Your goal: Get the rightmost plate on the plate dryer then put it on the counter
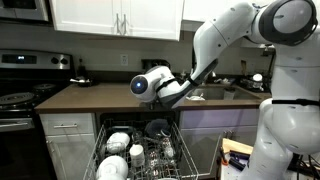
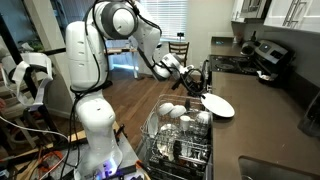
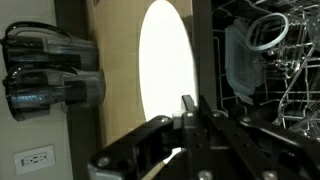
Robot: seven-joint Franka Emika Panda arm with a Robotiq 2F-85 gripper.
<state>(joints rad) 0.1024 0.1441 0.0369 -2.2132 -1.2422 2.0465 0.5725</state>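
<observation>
**Kitchen counter, plate lifted clear of the rack**

Kitchen cabinets of white wood point(image 1: 115, 18) hang over a long, flat, dark brown countertop point(image 1: 100, 96), with a black stove top point(image 1: 20, 100) at one end. Below the counter's edge a wide pull-out wire dish rack of grey metal point(image 1: 182, 150) stands drawn out, and white bowls and cups point(image 1: 118, 141) sit among its tines. The white robot arm reaches across the room toward the rack. In an exterior view its black two-fingered gripper point(image 2: 198, 88) pinches the rim of a round white plate point(image 2: 218, 105), which hangs tilted in the air beside the rack point(image 2: 160, 130), right above the front edge of the countertop point(image 2: 275, 135). In the wrist view the fingers point(image 3: 187, 108) are pressed onto the plate's edge; the plate point(image 3: 165, 70) shows as a bright oval, with the rack's wires point(image 3: 285, 60) off to one side
</observation>
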